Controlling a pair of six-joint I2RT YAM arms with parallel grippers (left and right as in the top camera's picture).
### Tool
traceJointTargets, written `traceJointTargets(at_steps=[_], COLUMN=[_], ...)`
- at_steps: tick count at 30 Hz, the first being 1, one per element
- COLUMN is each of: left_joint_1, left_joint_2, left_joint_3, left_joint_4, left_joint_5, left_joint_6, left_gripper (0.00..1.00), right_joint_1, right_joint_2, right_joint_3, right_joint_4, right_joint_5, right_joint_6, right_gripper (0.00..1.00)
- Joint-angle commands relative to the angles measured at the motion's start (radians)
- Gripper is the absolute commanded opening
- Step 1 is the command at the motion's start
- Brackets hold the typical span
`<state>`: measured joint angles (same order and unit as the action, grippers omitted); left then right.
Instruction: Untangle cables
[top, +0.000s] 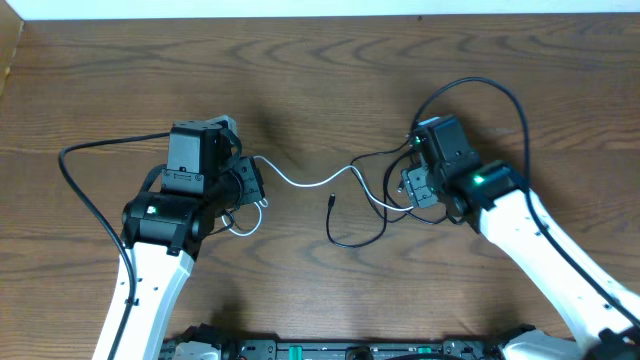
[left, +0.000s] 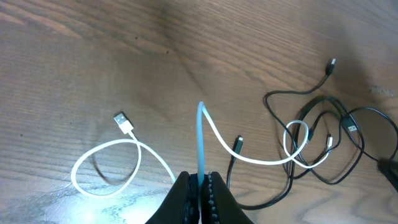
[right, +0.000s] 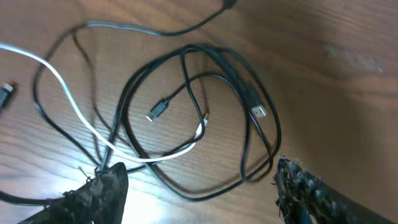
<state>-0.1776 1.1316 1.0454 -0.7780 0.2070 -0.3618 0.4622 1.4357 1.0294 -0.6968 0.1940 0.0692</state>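
Progress: partly done, judged from how the cords lie. One end of the white cable (left: 200, 143) is drawn clear to the left. Its other end is caught in the knot.
Remaining work: free the white run from the black loops, then separate the black cables (right: 205, 48) from one another. The pictures do not show how many black cords there are.
Location of cables: all lie on the table (top: 320, 80) between the two arms, except the white stretch held up by the left gripper. The knot sits just beside the right gripper (right: 199, 177). The freed white loop lies near the left gripper (left: 200, 186).
White cable, appearance: thin and limp. Its flat plug (left: 123, 122) rests on the wood beside a single open loop. From the left gripper it arcs right and curls through the black bundle.
Black cables, appearance: thin cord coiled in several overlapping rings, with small plugs inside the coil. One plug end (left: 239, 144) lies loose outside the knot.
Left gripper state: jaws fully closed, pinching the white cable partway along its length.
Right gripper state: jaws spread wide above the black coil. Nothing is gripped between them.
Crossing count: cannot be told exactly. The wrist views show the white cord passing over and under black strands more than once.
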Motion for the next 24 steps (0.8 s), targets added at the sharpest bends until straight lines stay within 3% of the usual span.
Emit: traceJointTargets(at_steps=[1, 6, 11, 14, 19, 24], left_joint_1=[0.005, 0.005, 0.005, 0.005, 0.005, 0.005], left_joint_2=[-0.002, -0.002, -0.002, -0.002, -0.002, -0.002], left_joint_3=[0.006, 0.006, 0.006, 0.006, 0.006, 0.006], left_joint_4=[-0.008, -0.023, -0.024, -0.023, -0.026, -0.026], left_joint_5=[-0.017, -0.018, -0.017, -0.018, -0.017, -0.017], left_joint_6=[0.014, 0.014, 0.014, 0.014, 0.014, 0.014], left_gripper=[0.08, 0.07, 0.07, 0.08, 0.08, 0.07], right_joint_1=[-0.048, -0.114, -0.131, -0.124, -0.106, -0.106], right_joint_2=[0.089, 0.188, 0.252, 0.285, 0.344, 0.379], right_joint_3=[0.002, 0.002, 0.002, 0.002, 0.002, 0.002], right_joint_4=[0.082, 0.157, 0.193, 0.215, 0.223, 0.237], right_joint_5=[0.055, 0.044, -0.36, -0.502, -0.521, -0.514], right_joint_6=[-0.119, 0.017, 0.019, 0.019, 0.02, 0.02], right_gripper=[0.7, 0.65, 0.62, 0.63, 0.63, 0.47])
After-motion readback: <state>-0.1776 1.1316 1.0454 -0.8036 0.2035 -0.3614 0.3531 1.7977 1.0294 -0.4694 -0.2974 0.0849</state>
